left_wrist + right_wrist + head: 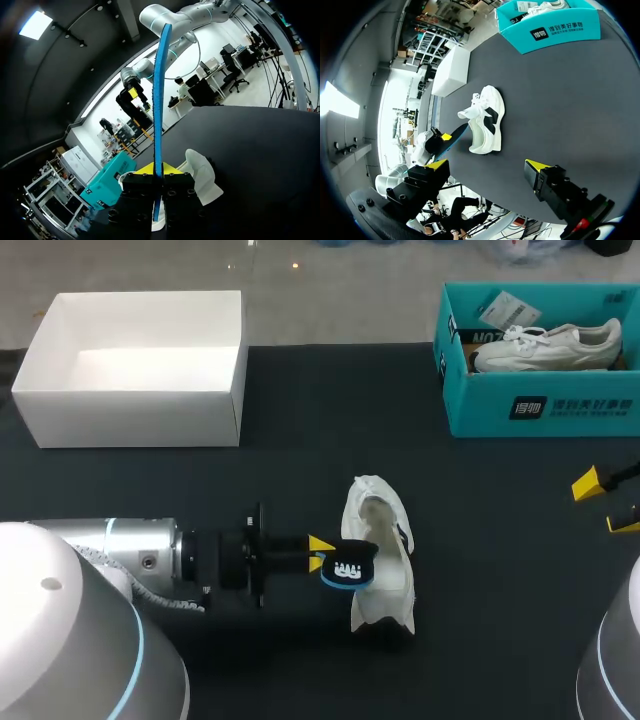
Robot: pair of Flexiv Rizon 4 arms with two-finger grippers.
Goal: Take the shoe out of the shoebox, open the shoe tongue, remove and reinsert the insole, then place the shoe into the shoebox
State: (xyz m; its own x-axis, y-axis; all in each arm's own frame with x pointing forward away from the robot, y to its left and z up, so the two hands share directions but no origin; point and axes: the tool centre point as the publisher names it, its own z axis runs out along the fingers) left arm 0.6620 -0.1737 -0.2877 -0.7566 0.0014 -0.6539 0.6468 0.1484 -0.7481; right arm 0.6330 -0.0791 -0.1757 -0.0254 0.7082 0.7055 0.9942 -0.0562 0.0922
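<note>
The left gripper (pixel 322 553) is clamped on the thin blue foam insole (pixel 347 569), at nine o'clock of the white fabric sneaker (pixel 385 540) lying mid-table. The right gripper (pixel 605 505), at three o'clock, gapes wide and empty. Removal looks done. Reinsertion likely calls for aiming the insole into the sneaker's mouth. The teal cardboard shoebox (pixel 540 410) sits at one o'clock.

Robotics lab: left arm (pixel 140 550) and right arm (pixel 612 650) at a black table (pixel 500 540).
</note>
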